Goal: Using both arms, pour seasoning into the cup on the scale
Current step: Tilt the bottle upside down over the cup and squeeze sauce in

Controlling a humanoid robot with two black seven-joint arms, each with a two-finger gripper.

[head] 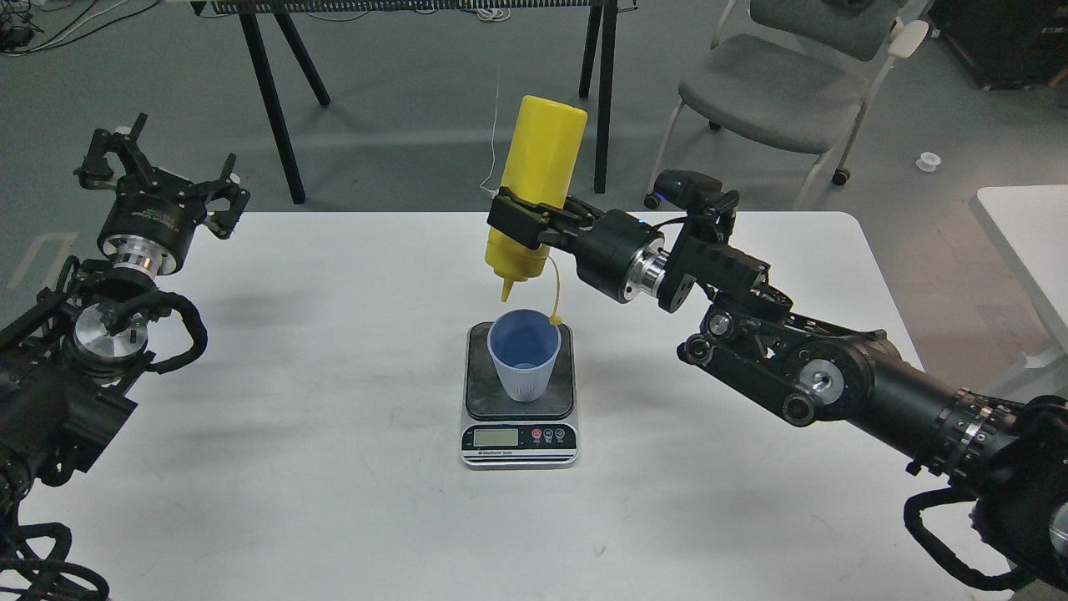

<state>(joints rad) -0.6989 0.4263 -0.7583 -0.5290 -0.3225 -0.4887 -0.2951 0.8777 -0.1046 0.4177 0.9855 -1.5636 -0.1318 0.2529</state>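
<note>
The yellow bottle (534,192) hangs upside down at the centre of the frame, its pointed nozzle aimed down just above the open mouth of the cup (524,355). A small cap dangles from the bottle on a thin yellow tether, ending close to the cup's right rim. The right gripper (521,224) comes in from the right and is clamped across the lower part of the bottle, fingers pressed to its body.

The light blue cup stands upright on the dark plate of the scale (519,417), whose silver front strip with display and buttons faces the bottom of the frame. The scale sits in the middle of the white table (334,467).

The left gripper (163,179) is at the upper left of the frame, well apart from the cup and scale, raised over the table's left edge with its fingers spread and nothing between them.

Behind the table, a grey chair (776,92) stands at the upper right.
</note>
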